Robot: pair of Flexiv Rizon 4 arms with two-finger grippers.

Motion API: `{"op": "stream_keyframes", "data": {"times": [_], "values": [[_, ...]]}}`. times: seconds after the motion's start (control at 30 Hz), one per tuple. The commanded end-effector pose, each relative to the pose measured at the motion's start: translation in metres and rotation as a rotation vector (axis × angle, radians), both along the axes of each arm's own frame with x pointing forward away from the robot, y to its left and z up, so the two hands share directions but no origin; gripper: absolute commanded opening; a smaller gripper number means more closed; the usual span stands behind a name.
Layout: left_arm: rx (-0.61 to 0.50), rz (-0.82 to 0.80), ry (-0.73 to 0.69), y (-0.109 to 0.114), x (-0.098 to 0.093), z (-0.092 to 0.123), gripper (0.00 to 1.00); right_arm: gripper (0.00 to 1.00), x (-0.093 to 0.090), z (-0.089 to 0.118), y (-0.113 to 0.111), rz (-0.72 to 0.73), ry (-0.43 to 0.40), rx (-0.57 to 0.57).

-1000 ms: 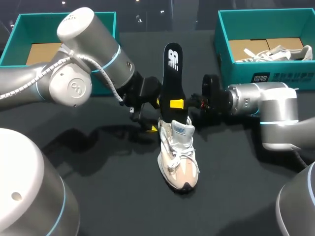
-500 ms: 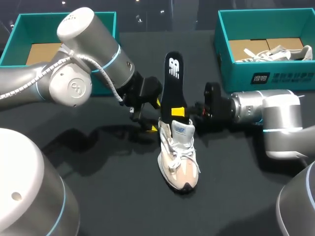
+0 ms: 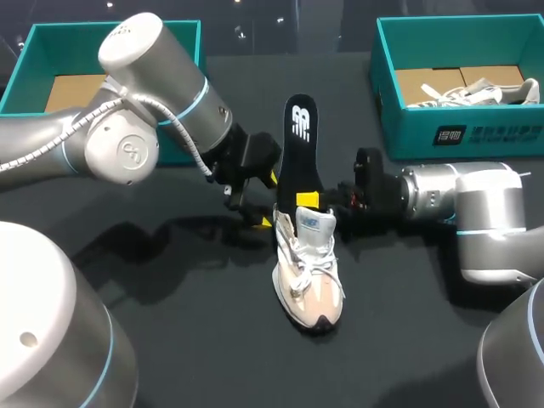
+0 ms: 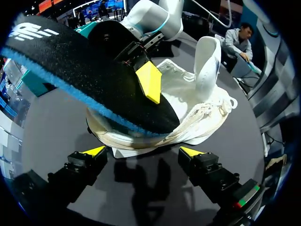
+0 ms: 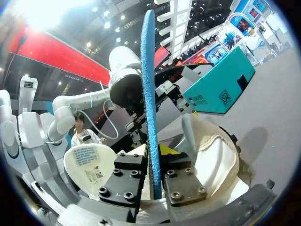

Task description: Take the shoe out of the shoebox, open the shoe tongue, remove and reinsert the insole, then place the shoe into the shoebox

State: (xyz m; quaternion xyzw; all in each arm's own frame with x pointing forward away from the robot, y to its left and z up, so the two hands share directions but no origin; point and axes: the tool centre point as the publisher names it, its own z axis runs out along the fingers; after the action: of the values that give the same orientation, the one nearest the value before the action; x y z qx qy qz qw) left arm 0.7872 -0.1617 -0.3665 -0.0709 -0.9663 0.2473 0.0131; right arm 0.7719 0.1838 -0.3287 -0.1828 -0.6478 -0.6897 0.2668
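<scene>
Insole step, I judge, with the insole (image 3: 299,140) half in and half out: my right fingers (image 3: 305,200) are clamped flat on it low down, just above the heel opening of the shoe (image 3: 308,263), and most of it stands up out of the shoe, leaning away from the toe. The shoe sits on its sole on the surface (image 3: 170,323), between my two arms and well apart from the empty shoebox (image 3: 21,72). My left fingers (image 3: 269,201) are wide open, both tips on the same side of the heel, holding nothing; whether they touch it I cannot tell. Main risk is that the shoe is unbraced, so any push or pull along the insole could slide it or tip it over. The buried end could also fold or snag on the lining, since I can't see it in there. The long free part may bend or twist in my low grip. The tongue (image 4: 207,61) stands up now; if it drops back it blocks the opening. If my left fingers close carelessly, they could crush the heel collar
</scene>
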Motion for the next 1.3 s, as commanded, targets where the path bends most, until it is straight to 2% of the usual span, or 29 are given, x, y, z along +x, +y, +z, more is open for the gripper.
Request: {"op": "stream_keyframes", "data": {"times": [0.03,0.43,0.7,0.83,0.87,0.9,0.93,1.07,1.3], "values": [[0.000,-0.001,0.000,-0.001,0.000,-0.001,1.00,0.27,0.001,0.003,-0.001,0.005,-0.011,-0.002],[0.000,-0.001,0.000,-0.001,0.000,-0.001,1.00,0.29,0.006,0.021,0.000,0.028,-0.070,-0.007],[0.000,-0.001,0.000,-0.001,0.000,-0.001,1.00,0.29,0.014,0.041,0.005,0.056,-0.142,-0.022],[0.000,-0.001,0.000,-0.001,0.000,-0.001,1.00,0.24,0.022,0.046,0.008,0.056,-0.160,-0.039],[0.000,-0.001,0.000,-0.001,0.000,-0.001,1.00,0.19,0.023,0.045,0.008,0.051,-0.161,-0.047],[0.000,-0.001,0.000,-0.001,0.000,-0.001,1.00,0.04,0.025,0.044,0.008,0.044,-0.161,-0.058],[0.000,-0.001,0.000,-0.001,0.000,-0.001,1.00,0.00,0.026,0.042,0.008,0.040,-0.160,-0.064],[0.000,-0.001,0.000,-0.001,0.000,-0.001,1.00,0.00,0.023,0.032,0.006,0.031,-0.135,-0.069],[0.000,-0.001,0.000,-0.001,0.000,-0.001,1.00,0.00,0.007,0.013,-0.001,0.007,-0.074,-0.090]]}}
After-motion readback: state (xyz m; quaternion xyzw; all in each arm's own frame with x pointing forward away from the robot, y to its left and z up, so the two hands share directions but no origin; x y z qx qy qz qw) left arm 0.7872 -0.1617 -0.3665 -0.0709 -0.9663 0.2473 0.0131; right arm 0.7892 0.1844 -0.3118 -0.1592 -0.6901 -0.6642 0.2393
